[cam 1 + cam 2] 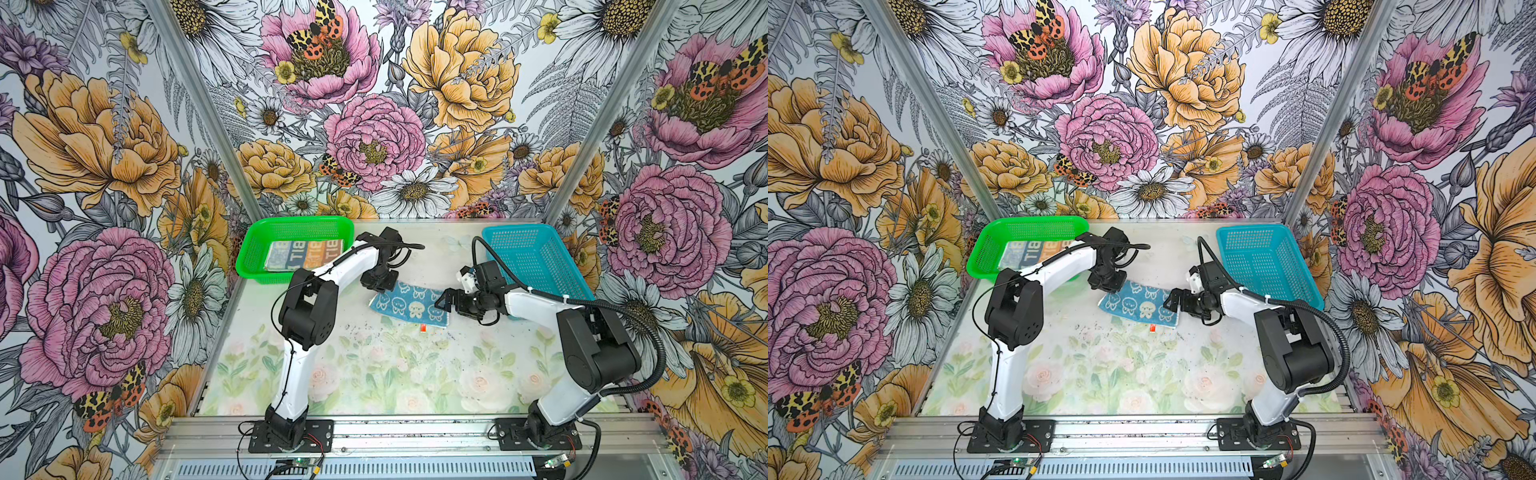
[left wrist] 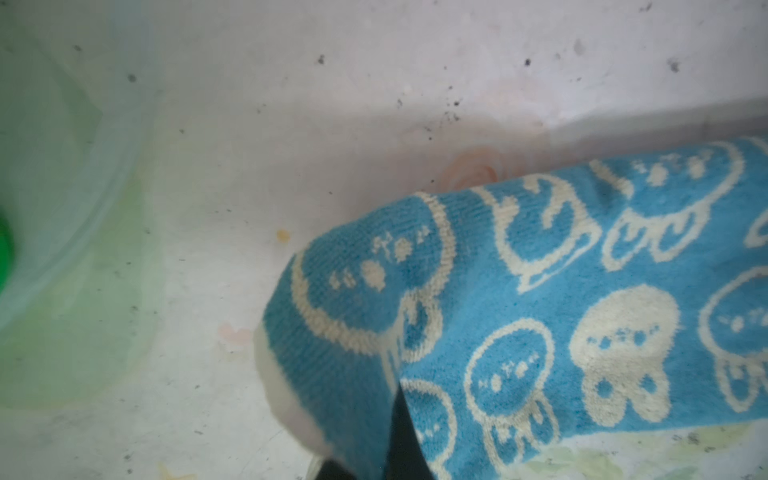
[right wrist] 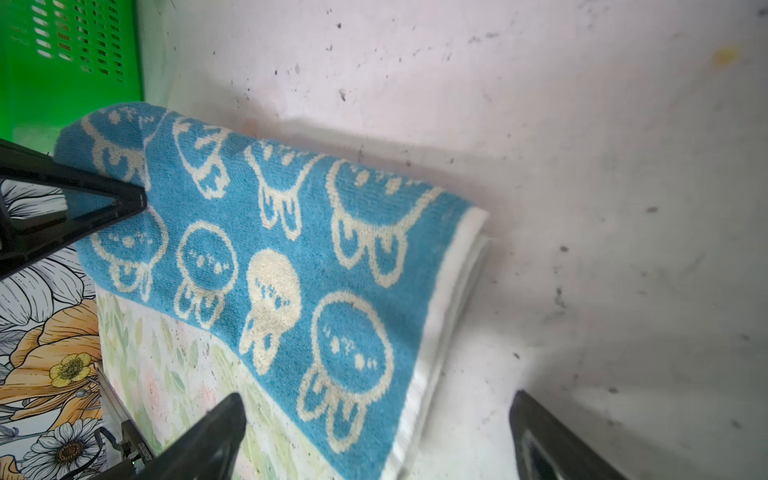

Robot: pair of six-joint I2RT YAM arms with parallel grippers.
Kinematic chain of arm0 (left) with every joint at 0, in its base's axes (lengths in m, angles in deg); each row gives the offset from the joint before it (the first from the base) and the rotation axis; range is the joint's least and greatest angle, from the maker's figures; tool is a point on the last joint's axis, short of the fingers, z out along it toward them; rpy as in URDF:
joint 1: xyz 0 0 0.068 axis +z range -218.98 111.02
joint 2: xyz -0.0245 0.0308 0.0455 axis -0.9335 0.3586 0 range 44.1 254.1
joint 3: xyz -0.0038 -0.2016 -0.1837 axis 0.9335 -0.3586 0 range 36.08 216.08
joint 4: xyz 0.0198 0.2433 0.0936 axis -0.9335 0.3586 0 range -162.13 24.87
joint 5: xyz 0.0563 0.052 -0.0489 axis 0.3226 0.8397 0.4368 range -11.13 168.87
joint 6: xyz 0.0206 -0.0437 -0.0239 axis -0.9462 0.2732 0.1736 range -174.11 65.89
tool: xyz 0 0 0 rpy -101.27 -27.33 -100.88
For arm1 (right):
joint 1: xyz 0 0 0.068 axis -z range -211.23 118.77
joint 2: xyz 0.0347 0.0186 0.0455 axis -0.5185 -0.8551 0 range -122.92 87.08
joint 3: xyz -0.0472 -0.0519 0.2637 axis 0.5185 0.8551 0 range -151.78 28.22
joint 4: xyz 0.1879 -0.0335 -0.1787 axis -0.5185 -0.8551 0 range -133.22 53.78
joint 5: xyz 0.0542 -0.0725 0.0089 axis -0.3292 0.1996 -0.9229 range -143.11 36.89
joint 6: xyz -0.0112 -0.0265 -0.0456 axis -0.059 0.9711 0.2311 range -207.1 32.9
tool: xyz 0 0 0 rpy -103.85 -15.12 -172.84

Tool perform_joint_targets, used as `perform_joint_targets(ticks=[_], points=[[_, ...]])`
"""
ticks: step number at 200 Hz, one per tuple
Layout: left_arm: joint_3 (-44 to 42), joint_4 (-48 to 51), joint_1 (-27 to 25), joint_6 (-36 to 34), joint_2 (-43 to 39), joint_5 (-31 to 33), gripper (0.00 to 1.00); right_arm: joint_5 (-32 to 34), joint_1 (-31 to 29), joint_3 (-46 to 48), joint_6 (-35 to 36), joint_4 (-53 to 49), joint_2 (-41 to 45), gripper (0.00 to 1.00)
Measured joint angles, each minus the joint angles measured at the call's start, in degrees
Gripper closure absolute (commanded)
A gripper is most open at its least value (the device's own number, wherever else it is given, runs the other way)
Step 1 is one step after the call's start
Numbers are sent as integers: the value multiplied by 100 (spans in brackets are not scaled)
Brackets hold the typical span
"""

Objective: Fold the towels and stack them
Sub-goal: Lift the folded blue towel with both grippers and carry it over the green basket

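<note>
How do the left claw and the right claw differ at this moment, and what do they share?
The left claw is shut on the towel; the right claw is open and holds nothing. The left claw points down at the towel's left end; the right claw lies low at its right end. Both are black.

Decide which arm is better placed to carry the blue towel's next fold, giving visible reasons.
Probably left. The left end effector is shut on the blue towel at the corner near the green basket, with that end raised. The right end effector stands open at the opposite end, gripping nothing.
</note>
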State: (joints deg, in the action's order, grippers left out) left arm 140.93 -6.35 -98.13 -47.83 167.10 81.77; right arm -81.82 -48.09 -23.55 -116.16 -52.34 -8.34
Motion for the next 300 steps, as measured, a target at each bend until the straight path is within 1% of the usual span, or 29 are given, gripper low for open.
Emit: perform_joint_targets(ticks=[36, 78, 114, 147, 179, 223, 265, 300], points=[[623, 501, 151, -289, -61, 732, 100, -9, -144, -468, 7, -39, -2, 1], [1344, 708, 461, -595, -101, 1598, 100, -76, -398, -1276, 70, -31, -223, 1], [2168, 772, 807, -909, -85, 2048, 100, -79, -643, -1934, 275, -39, -492, 1], [2887, 761, 1108, -1298, 131, 2540, 100, 208, -957, -2557, 627, -31, -710, 1], [3167, 750, 1484, -1541, 518, 2629, 100, 389, -1189, -3126, 817, -33, -1058, 1], [3198, 750, 1998, -1834, 876, 2623, 100, 407, -1394, -3884, 857, -33, -1762, 1], [3239, 728, 2288, -2035, 994, 2524, 100, 358, -1432, -4332, 765, -39, -2212, 1], [3414, 673, 2455, -2218, 1292, 2428, 100, 343, -1432, -4645, 706, -35, -2465, 1]])
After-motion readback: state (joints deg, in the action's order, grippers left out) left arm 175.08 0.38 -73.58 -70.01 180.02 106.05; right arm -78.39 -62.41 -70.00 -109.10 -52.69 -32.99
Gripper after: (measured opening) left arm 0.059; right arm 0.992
